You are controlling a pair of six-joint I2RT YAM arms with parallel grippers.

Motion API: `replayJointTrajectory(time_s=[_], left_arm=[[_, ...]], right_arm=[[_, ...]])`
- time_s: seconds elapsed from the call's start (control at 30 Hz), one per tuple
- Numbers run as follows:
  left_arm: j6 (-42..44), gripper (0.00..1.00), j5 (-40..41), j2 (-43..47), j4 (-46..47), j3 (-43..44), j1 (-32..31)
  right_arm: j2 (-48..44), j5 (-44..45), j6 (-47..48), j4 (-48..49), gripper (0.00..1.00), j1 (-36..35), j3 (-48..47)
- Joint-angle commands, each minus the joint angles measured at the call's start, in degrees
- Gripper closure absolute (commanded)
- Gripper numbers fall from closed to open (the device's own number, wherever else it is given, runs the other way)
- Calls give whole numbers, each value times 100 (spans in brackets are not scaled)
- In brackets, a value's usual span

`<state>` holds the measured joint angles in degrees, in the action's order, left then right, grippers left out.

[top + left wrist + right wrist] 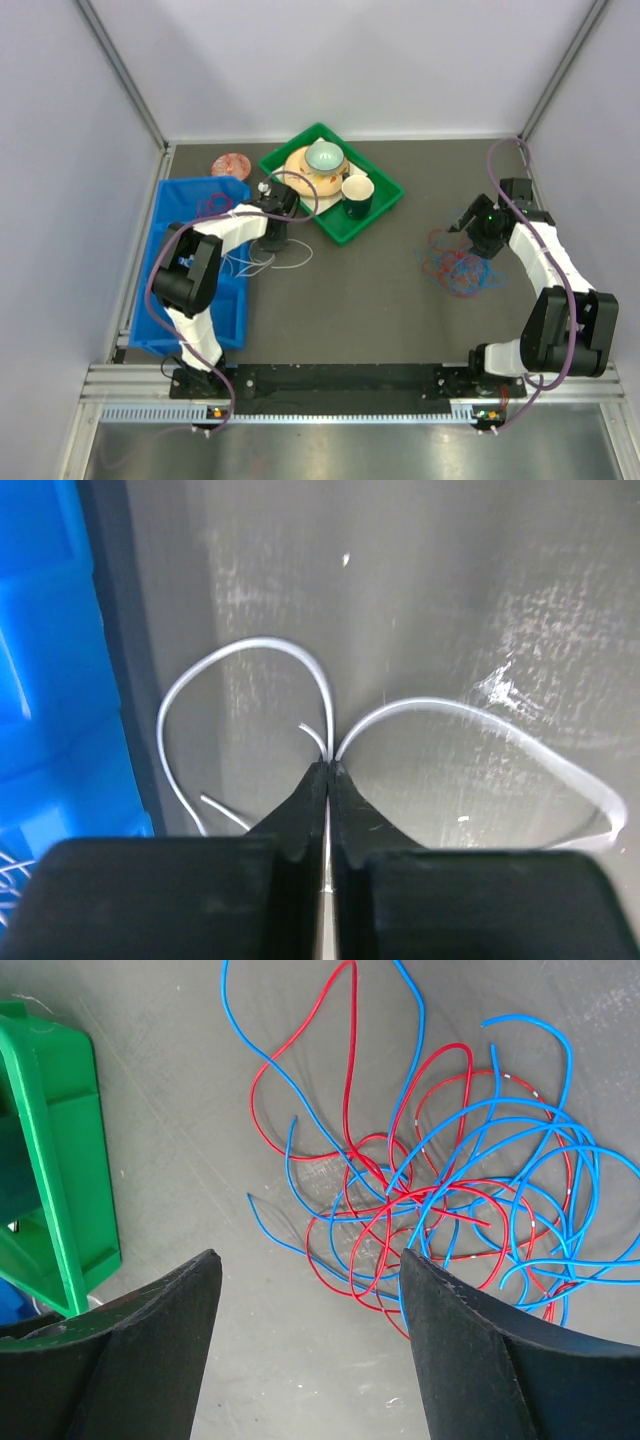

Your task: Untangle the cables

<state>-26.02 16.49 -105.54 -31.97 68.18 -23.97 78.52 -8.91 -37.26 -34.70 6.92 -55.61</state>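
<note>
Pinching the white cable (430,703) on the table (450,580) beside the blue bin (50,630), your left gripper (328,772) is clamped shut; your right gripper (308,1260) hangs spread wide above the tangled red cable (347,1070) and blue cable (525,1018).

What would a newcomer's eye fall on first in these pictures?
The tangle of red and blue cables on the right, below the open right hand. Then the left hand pinching a white cable beside the blue bin. A green tray of dishes sits at the back.
</note>
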Motion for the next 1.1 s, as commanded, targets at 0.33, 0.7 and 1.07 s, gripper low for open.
replayJointTrajectory(time_s=[0.33, 0.7, 1.07], left_arm=[[475, 100, 415, 1490, -503, 547, 129], [809, 100, 925, 2915, -1143, 731, 875], [458, 100, 1892, 3715, -1347, 345, 2088]], right_arm=[[-232, 47, -98, 183, 29, 47, -99], [-179, -50, -124, 200, 29, 47, -116], [-170, -129, -54, 200, 29, 47, -99]])
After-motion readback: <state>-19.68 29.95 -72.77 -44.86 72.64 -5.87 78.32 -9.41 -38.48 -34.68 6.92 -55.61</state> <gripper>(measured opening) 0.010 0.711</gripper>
